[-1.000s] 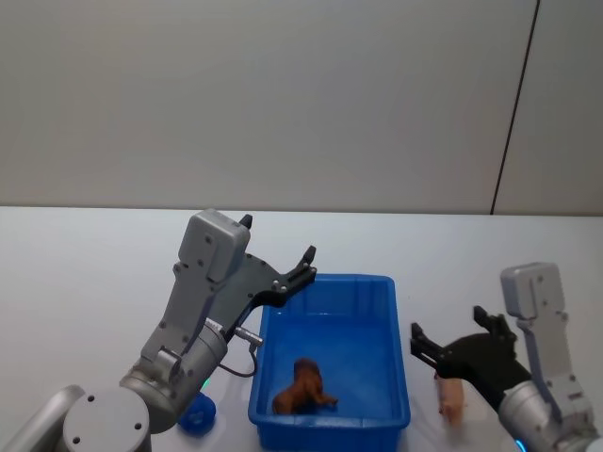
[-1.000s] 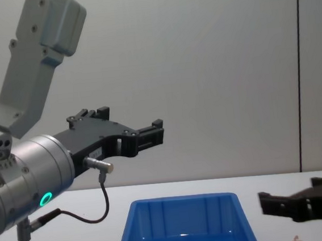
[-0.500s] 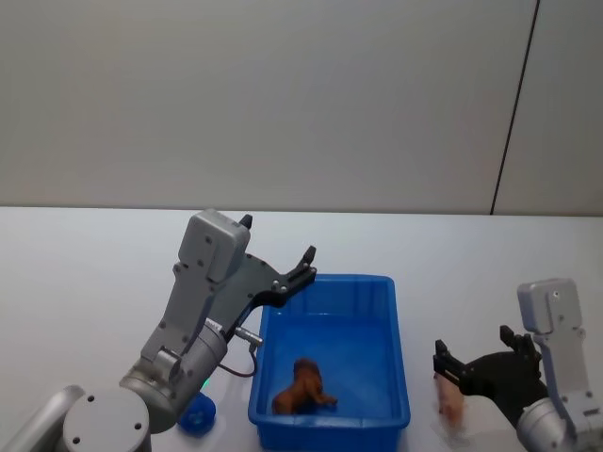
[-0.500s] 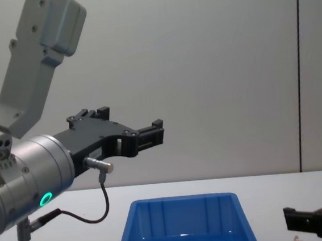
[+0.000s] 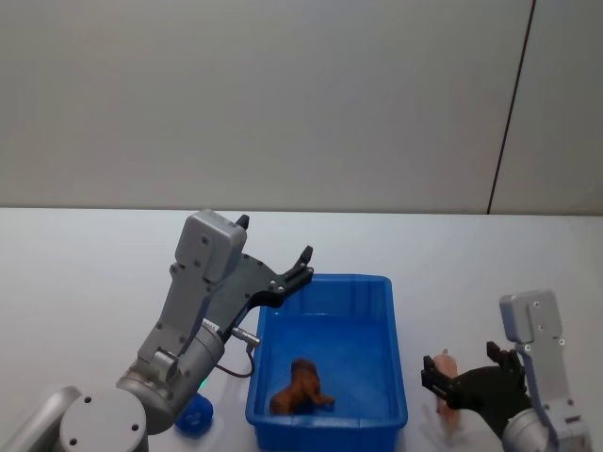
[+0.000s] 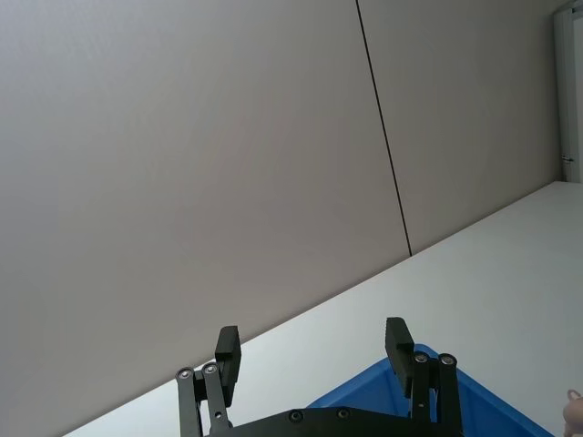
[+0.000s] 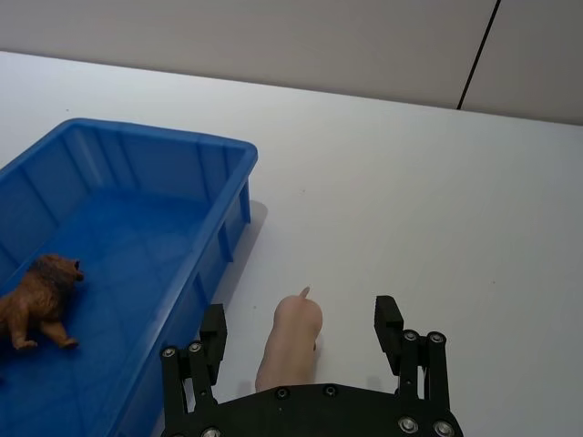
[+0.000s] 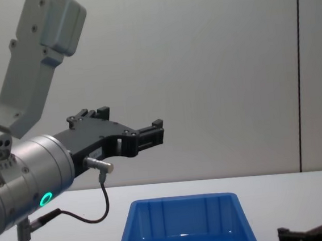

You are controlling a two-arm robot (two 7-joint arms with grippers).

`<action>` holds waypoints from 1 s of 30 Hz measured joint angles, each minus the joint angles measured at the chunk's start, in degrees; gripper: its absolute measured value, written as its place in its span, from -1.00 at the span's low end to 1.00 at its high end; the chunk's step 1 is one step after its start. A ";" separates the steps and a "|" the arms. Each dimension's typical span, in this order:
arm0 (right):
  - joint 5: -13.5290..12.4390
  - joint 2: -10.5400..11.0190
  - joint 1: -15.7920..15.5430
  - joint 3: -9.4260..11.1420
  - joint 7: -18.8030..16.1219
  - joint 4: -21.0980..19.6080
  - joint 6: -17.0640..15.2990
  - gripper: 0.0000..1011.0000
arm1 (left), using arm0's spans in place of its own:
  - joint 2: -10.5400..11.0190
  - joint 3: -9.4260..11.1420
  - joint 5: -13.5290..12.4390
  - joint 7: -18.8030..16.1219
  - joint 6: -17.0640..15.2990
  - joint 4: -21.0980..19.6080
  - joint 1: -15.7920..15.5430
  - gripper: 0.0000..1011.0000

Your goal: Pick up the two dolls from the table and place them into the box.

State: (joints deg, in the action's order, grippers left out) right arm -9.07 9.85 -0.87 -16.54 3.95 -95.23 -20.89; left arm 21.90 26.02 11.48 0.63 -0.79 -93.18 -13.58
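Brown doll (image 5: 301, 384): stood inside box (image 5: 350, 280).
Pink doll (image 7: 287, 348): lay on surface (image 5: 94, 254), just right of box.
Right end effector (image 7: 299, 321): spread, straddled that doll.
Left end effector (image 5: 276, 237): spread, raised over box's left rim.

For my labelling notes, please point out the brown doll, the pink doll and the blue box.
brown doll (image 7: 33, 299), right wrist view, on its back.
pink doll (image 7: 291, 339), right wrist view, mid-body.
blue box (image 7: 155, 168), right wrist view, far inner wall.
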 joint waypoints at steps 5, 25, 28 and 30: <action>0.32 -0.66 0.41 -0.28 -0.22 1.09 -0.38 0.98 | 0.00 0.00 0.00 0.00 0.00 0.00 0.00 0.98; 1.42 -3.01 1.67 -1.10 0.15 4.11 -3.23 0.98 | 0.00 0.00 0.00 0.00 0.00 0.00 0.00 0.98; 1.42 -3.18 1.75 -1.10 0.42 4.25 -3.68 0.98 | 0.00 0.00 0.00 0.00 0.00 0.00 0.00 0.98; 1.42 -3.31 1.78 -1.06 0.68 4.36 -4.08 0.98 | 0.00 0.00 0.00 0.00 0.00 0.00 0.00 0.98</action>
State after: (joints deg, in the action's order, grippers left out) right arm -7.65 6.54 0.90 -17.60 4.63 -90.87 -24.97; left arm 21.89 26.02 11.48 0.63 -0.79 -93.18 -13.59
